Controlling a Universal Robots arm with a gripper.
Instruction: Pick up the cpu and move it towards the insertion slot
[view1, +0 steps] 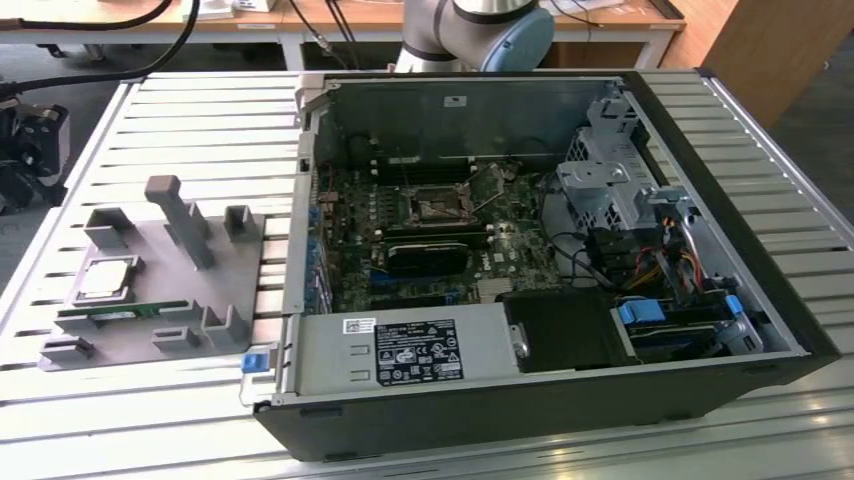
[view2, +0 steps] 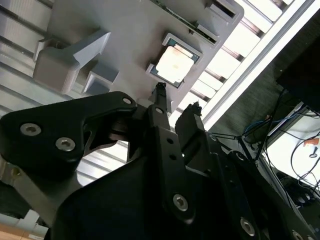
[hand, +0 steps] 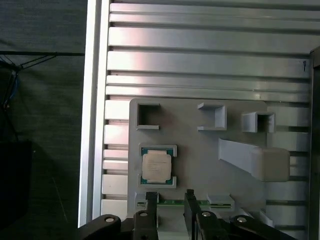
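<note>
cpu (hand: 157, 166) in tray (hand: 200, 160), hand (hand: 170, 196) empty

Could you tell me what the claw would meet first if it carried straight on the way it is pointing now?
Most likely the cpu in its grey tray: the open claw points at the tray, its tips just short of the chip in both wrist views, though depth is unclear.

No legible text; unreadable print on the power-supply label (view1: 415, 353)
</note>
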